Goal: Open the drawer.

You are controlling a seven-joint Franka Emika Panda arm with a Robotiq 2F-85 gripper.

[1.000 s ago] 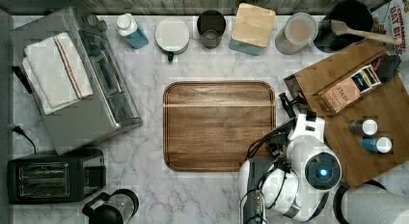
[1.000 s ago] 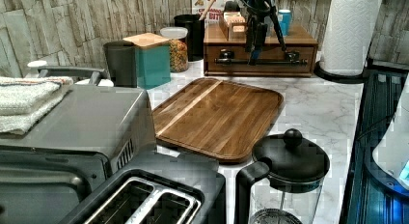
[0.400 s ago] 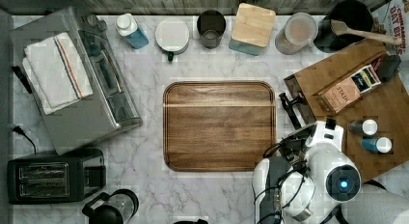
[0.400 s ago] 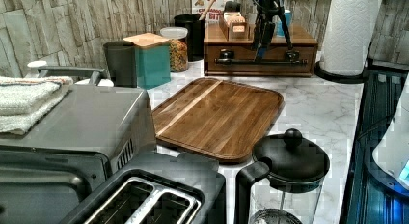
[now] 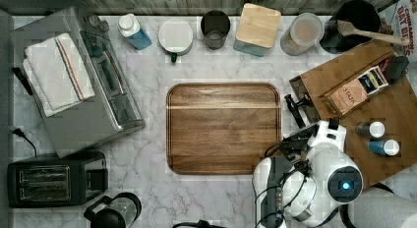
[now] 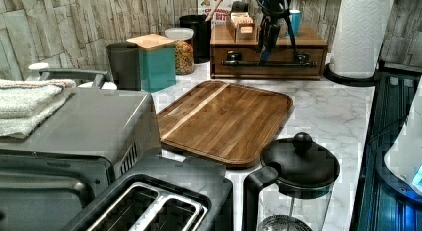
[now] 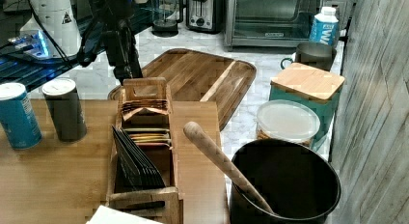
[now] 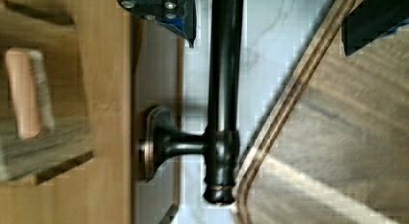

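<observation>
The drawer (image 6: pixel 268 54) sits in a low bamboo stand (image 5: pixel 393 105) at the top view's right, its front looking flush with the stand. A long black bar handle (image 6: pixel 268 63) (image 5: pixel 296 109) (image 8: pixel 224 89) runs across that front. My gripper (image 6: pixel 266 42) (image 7: pixel 126 64) (image 8: pixel 267 11) hangs just over the handle and is open. In the wrist view the bar lies between the two fingers (image 8: pixel 159 7), nearer one of them, and neither pad touches it. The handle's post (image 8: pixel 178 147) and end cap are in sight.
A dark wooden cutting board (image 5: pixel 223 127) lies right in front of the drawer. On the stand are a tea box (image 5: pixel 351 93) and two cans (image 5: pixel 376 128). A black pot with a wooden spoon (image 5: pixel 356 24) and a paper towel roll (image 6: pixel 361 32) flank it.
In the left view the gripper has moved only a little and is still at the level of the drawer front, over the handle. The drawer has not moved.
</observation>
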